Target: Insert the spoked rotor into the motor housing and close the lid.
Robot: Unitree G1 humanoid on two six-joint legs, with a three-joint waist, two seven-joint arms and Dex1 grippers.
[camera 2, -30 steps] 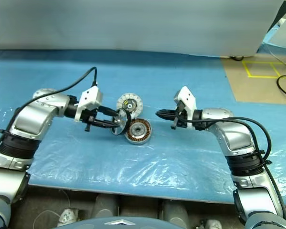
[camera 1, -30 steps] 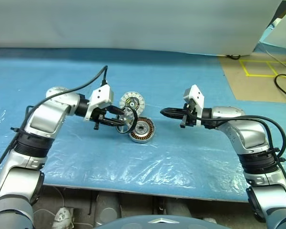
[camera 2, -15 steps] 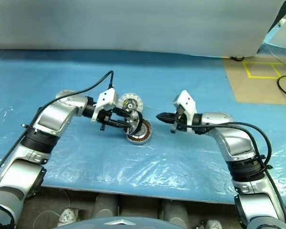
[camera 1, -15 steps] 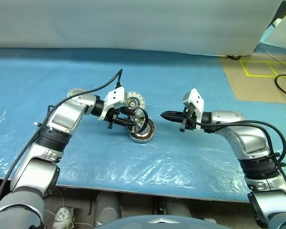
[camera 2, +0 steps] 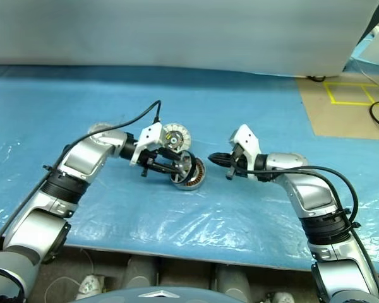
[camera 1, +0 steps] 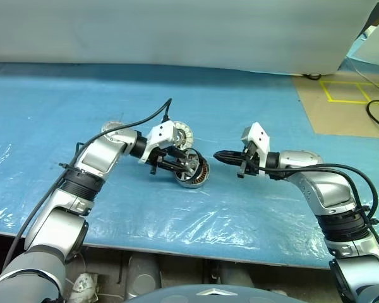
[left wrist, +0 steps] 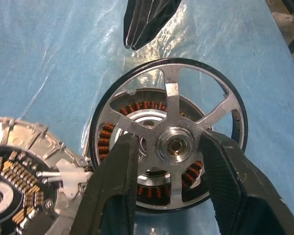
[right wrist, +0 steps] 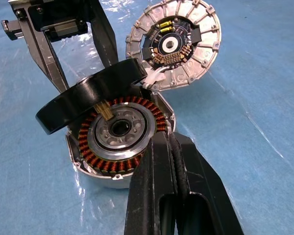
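The spoked rotor [left wrist: 172,110], a black rim with silver spokes, is tilted over the motor housing [right wrist: 118,147], its lower edge at the cup's rim. Copper windings show through the spokes. My left gripper [camera 1: 184,163] is shut on the spoked rotor, one finger [left wrist: 113,182] on each side of its hub. The lid [right wrist: 174,45] lies just behind the housing with its circuit face up, joined to it by a short white lead. My right gripper [camera 1: 218,154] is shut and empty, and its tips point at the housing from a short way to the right.
The parts lie on a blue plastic sheet [camera 1: 252,214] that covers the table. A bare tan area with yellow tape [camera 1: 344,95] is at the far right. A white wall [camera 1: 177,31] runs along the back.
My left gripper has carried the rotor to the right and down, from beside the housing to directly over it. The right gripper has sunk a little.
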